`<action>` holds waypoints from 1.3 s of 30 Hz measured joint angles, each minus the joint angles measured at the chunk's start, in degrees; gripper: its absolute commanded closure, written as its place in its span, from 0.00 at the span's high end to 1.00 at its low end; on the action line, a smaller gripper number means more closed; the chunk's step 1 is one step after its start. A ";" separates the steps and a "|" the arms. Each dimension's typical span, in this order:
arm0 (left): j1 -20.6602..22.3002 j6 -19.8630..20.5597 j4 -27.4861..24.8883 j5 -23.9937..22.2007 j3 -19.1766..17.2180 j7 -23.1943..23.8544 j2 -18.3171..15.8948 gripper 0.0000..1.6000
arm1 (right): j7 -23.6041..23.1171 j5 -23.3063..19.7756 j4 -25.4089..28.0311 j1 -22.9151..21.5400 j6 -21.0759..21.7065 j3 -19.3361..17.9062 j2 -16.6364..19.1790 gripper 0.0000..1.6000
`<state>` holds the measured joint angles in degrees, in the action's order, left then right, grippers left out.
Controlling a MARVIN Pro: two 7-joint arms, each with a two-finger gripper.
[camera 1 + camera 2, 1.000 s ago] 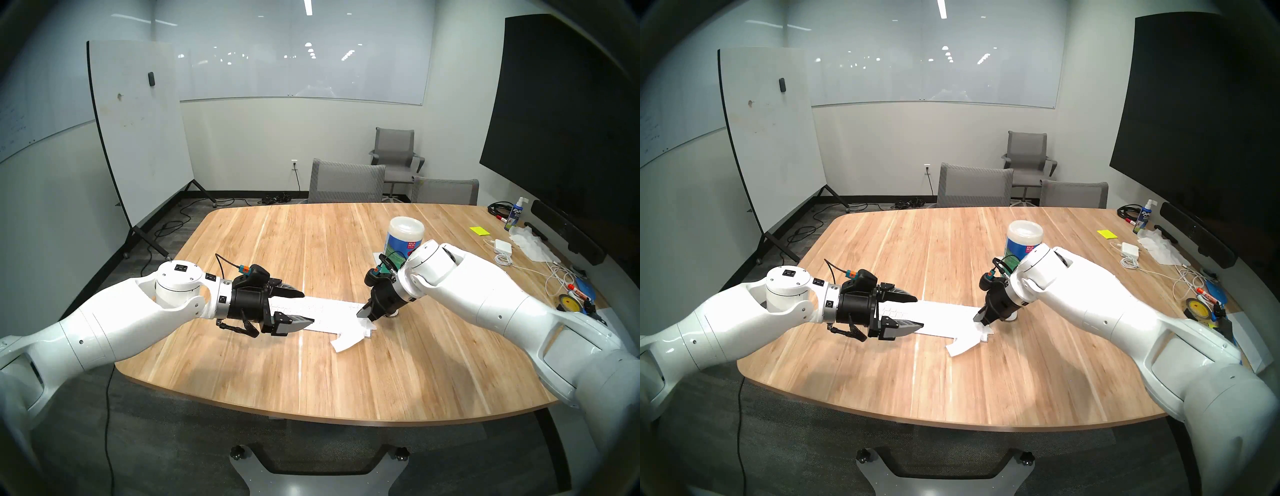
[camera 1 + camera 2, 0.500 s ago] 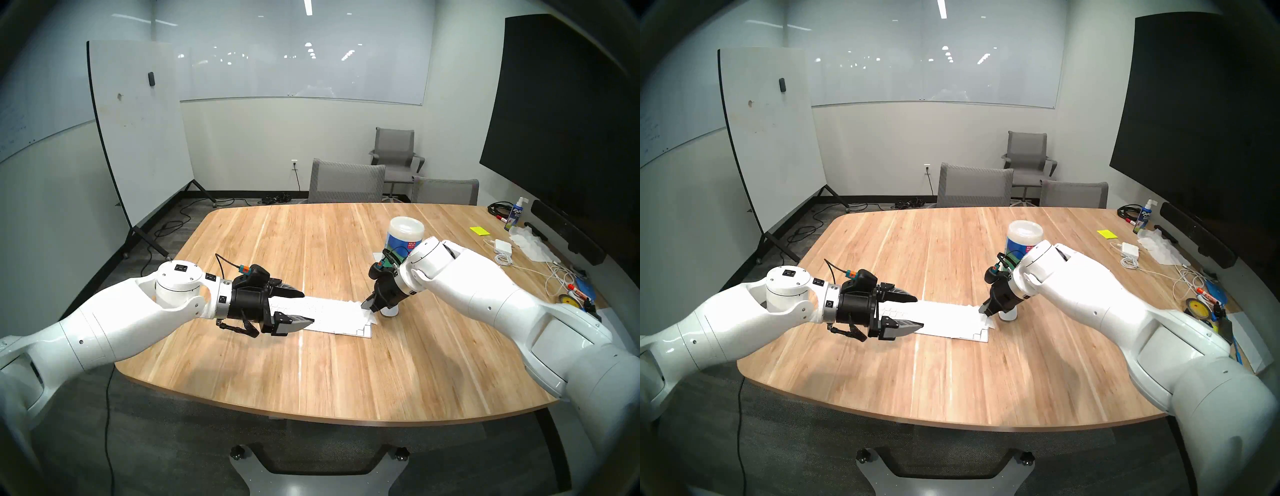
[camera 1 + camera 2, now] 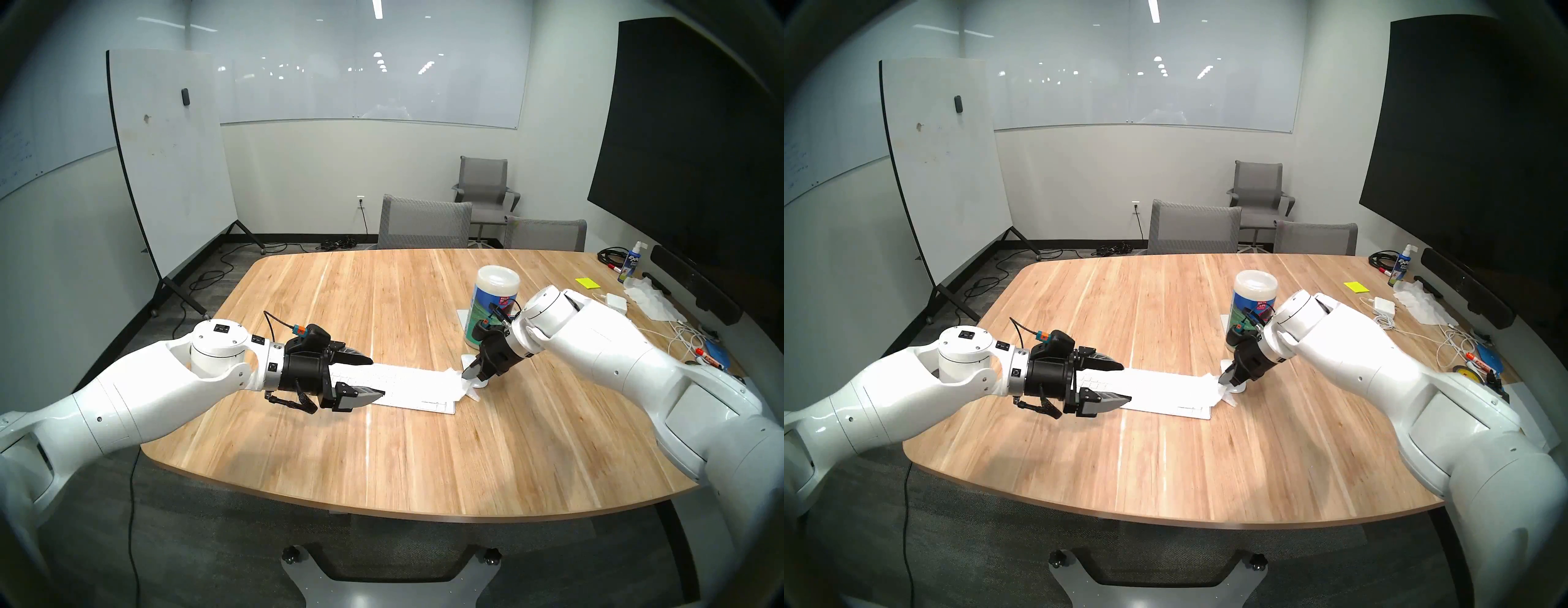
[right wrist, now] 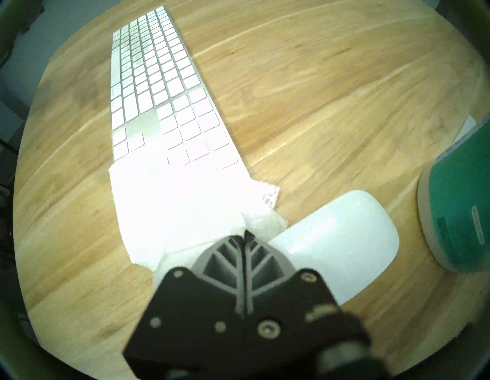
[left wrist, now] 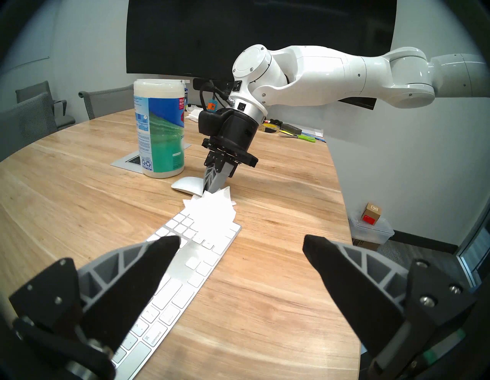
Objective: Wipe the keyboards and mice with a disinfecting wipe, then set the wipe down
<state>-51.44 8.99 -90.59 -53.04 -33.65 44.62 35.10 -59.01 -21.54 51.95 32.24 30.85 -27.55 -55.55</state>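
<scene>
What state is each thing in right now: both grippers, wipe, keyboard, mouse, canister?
left gripper: open, empty, above the keyboard's left end.
right gripper: shut on the wipe.
wipe: rumpled, draped over the keyboard's right end.
keyboard: flat on the table, partly covered.
mouse: on the table, uncovered, beside the wipe.
canister: upright, lid on.

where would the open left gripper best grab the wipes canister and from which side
Grip the canister around its mid-body, on the label, fingers on opposite sides of the round wall. It stands upright, a tall straight cylinder, so a level approach probably suits best. Come from the left gripper's side, across the bare table; the right gripper, shut on the wipe, crowds the side by the mouse.
</scene>
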 measured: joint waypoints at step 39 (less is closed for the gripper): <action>0.00 -0.01 0.00 0.00 0.02 0.00 0.01 1.00 | -7.26 -10.46 2.05 1.31 3.54 -12.88 14.15 0.00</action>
<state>-51.44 8.98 -90.59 -53.04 -33.63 44.62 35.10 -66.27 -31.99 54.00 33.56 34.39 -40.43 -41.41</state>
